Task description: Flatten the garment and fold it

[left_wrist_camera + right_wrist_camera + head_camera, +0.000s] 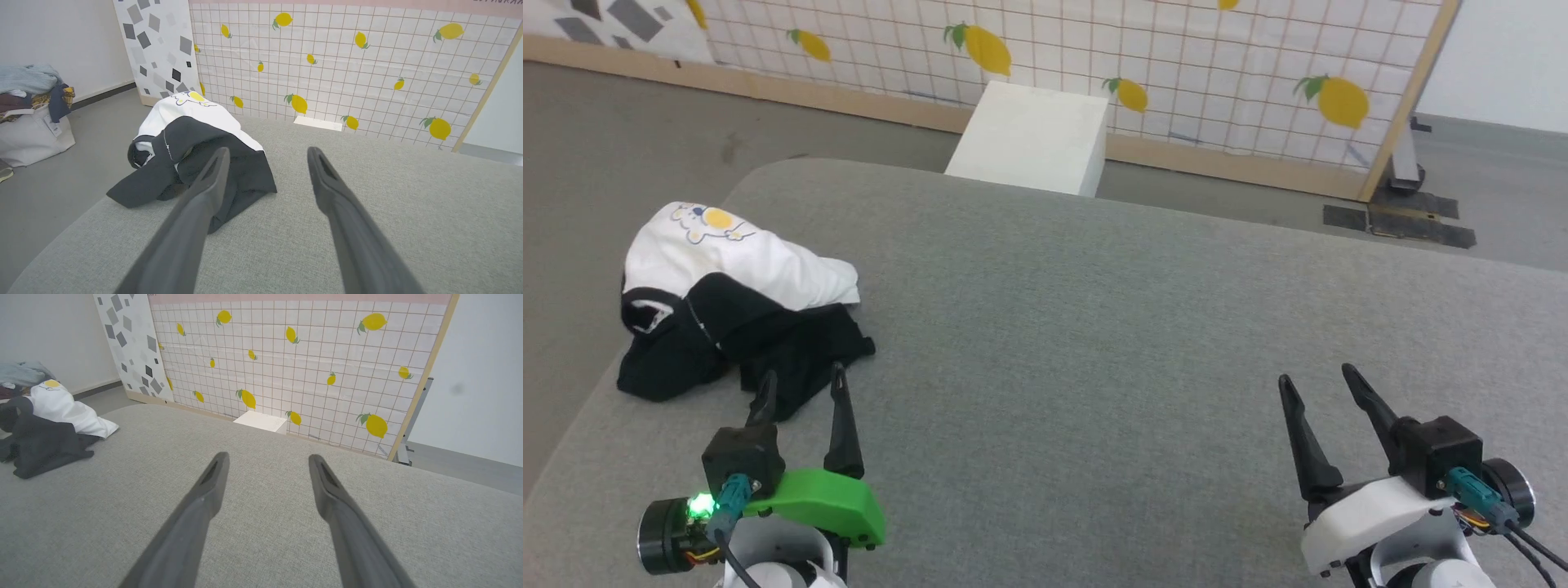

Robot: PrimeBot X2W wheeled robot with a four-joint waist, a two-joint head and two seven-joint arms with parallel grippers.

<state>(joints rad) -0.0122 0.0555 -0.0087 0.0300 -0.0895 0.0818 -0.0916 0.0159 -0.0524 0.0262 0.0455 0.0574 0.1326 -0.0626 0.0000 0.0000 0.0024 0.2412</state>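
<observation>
The garment lies crumpled in a heap near the left edge of the grey padded table. Its white body with a small yellow bear print is on top, and the black sleeves spill toward me. My left gripper is open just in front of the black folds, holding nothing. In the left wrist view the garment sits just beyond the left gripper, with one fingertip overlapping the black cloth in the picture. My right gripper is open over bare table at the lower right. In the right wrist view the garment lies far left.
A white box stands on the floor behind the table, before a lemon-print grid panel. A white bag piled with clothes sits on the floor to the left. The table's left edge curves close to the garment.
</observation>
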